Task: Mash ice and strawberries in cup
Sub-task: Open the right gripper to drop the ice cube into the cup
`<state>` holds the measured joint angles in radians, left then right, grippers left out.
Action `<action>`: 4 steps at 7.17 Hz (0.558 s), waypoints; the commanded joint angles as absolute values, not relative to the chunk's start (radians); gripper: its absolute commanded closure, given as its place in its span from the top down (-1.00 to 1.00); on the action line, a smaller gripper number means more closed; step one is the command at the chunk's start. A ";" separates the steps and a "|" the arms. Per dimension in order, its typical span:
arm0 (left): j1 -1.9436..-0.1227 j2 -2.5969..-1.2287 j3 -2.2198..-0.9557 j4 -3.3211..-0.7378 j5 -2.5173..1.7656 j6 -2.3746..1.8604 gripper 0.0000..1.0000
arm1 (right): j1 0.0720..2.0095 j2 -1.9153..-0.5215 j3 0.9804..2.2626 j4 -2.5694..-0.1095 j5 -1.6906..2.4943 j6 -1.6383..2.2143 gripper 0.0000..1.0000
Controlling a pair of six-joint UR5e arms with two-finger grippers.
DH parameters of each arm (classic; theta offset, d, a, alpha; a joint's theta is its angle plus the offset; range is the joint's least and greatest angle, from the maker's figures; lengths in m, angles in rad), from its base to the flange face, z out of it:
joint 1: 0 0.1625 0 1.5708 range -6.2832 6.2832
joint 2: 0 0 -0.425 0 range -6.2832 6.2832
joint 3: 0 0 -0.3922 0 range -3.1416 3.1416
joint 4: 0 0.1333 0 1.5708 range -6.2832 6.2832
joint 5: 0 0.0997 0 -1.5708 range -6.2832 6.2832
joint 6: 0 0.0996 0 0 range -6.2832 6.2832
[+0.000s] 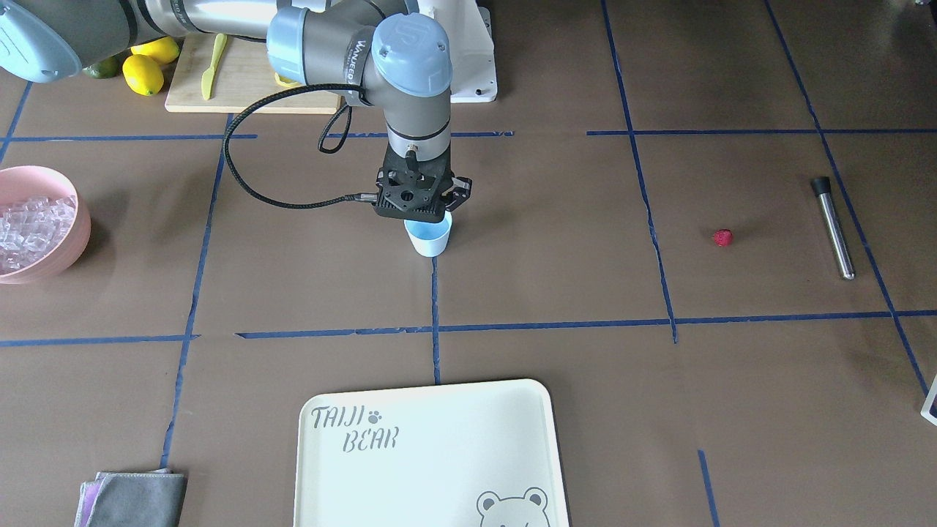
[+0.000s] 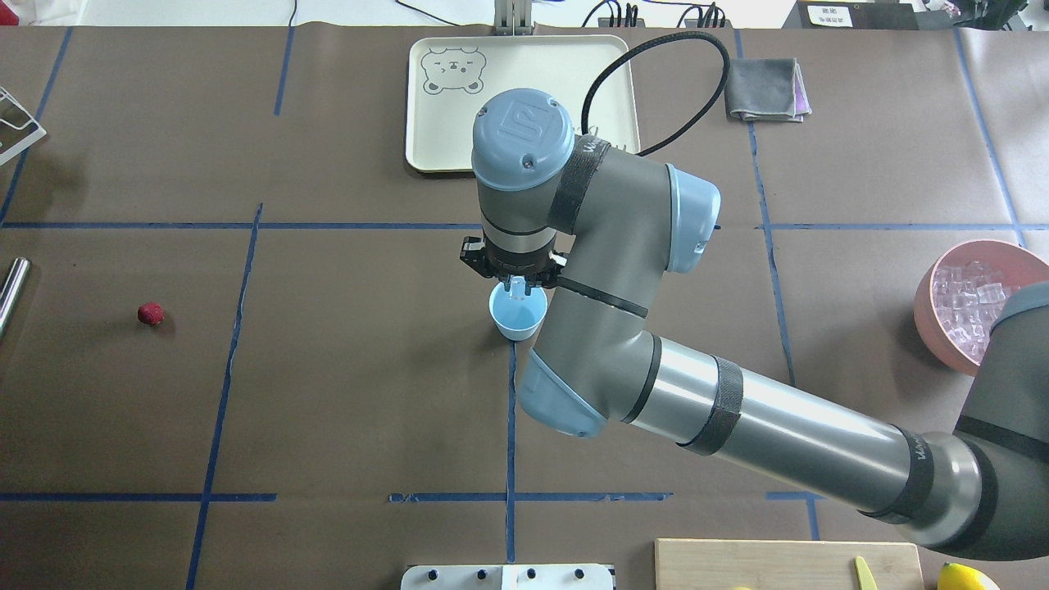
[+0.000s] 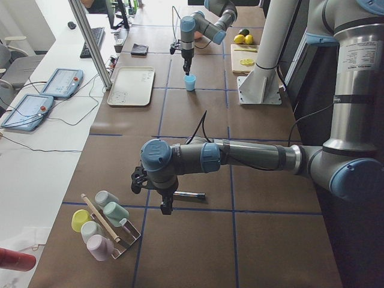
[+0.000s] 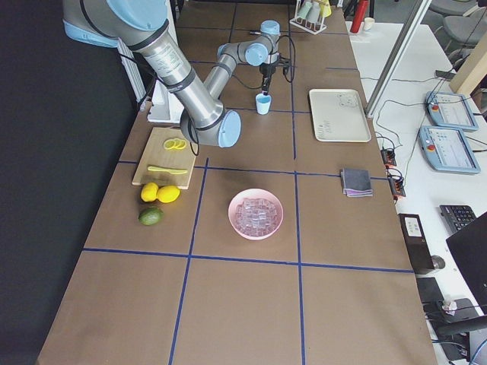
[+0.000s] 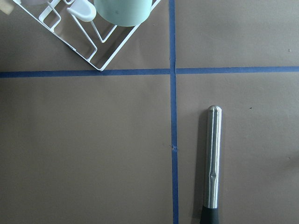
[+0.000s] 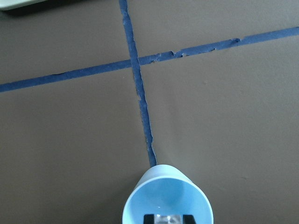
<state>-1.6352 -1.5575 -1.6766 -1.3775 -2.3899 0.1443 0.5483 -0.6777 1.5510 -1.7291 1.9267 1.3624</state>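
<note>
The pale blue cup stands at the table's middle on a tape line. My right gripper hangs straight over its mouth; in the right wrist view its dark fingertips pinch a small clear cube of ice inside the cup's rim. More ice fills the pink bowl. The red strawberry lies alone on the table, far from the cup. My left gripper shows only in the left side view, above a steel rod; I cannot tell whether it is open or closed.
A cream bear tray lies beyond the cup on the operators' side, a grey cloth beside it. A cutting board with a yellow knife, and lemons, sit near the robot's base. A white rack of cups stands by the rod.
</note>
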 commanded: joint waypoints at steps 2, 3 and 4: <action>-1.635 -1.560 -1.677 -1.378 -2.390 0.144 1.00 | 0.551 -0.681 1.554 -1.730 1.927 1.361 0.17; -1.635 -1.560 -1.677 -1.378 -2.390 0.144 1.00 | 0.549 -0.681 1.552 -1.729 1.927 1.362 0.46; -1.635 -1.560 -1.677 -1.378 -2.390 0.144 1.00 | 0.549 -0.683 1.554 -1.729 1.927 1.361 0.98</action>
